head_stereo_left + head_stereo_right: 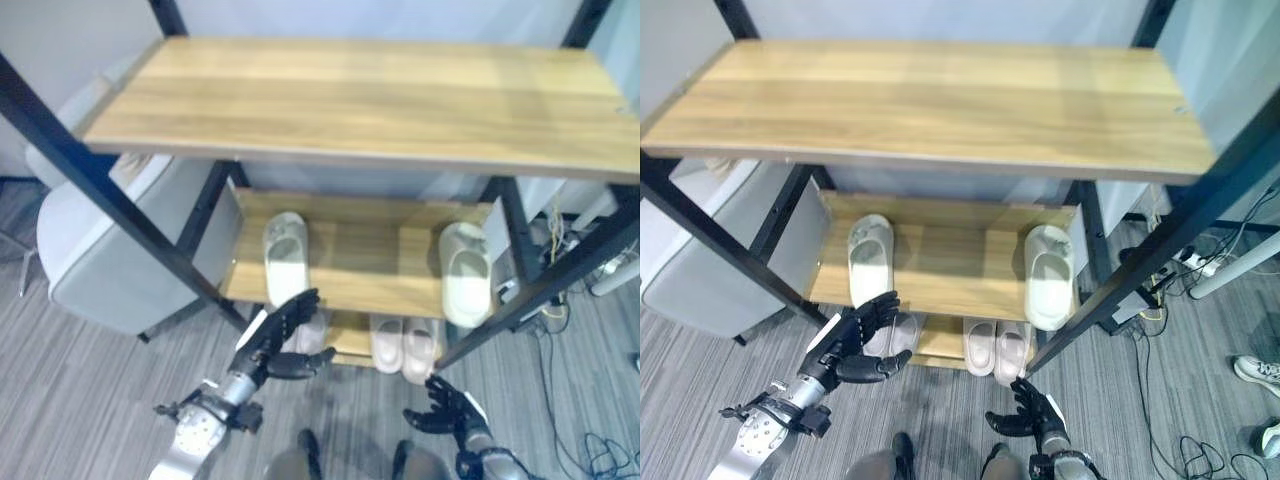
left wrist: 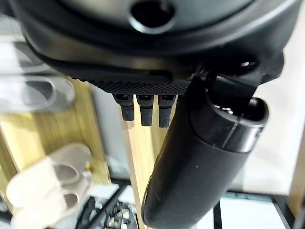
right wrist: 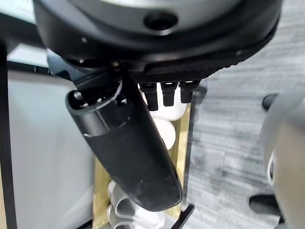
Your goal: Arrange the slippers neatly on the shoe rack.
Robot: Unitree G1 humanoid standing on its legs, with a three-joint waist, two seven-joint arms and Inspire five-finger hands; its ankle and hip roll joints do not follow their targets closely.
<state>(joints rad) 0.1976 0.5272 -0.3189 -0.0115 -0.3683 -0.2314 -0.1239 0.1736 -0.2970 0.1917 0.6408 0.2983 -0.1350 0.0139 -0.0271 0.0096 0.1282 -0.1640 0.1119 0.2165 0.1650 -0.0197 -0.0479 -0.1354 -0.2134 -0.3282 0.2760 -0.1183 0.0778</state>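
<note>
Foam slippers [image 1: 285, 255] (rounded, pale), wooden shoe rack [image 1: 360, 100], black frame.

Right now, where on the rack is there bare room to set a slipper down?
The top shelf is bare. The middle shelf is free between the left white slipper and the right white slipper. The bottom shelf is free between its two pairs. The left hand hovers open there.

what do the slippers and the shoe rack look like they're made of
The slippers look like soft moulded foam or rubber: matte, pale cream, thick rounded one-piece straps and no seams, though the exact material is open. The shoe rack has shelves with a light wood-grain surface, probably laminate or veneer, smooth with a faint sheen. Its frame looks like black painted metal: thin, straight bars.
</note>
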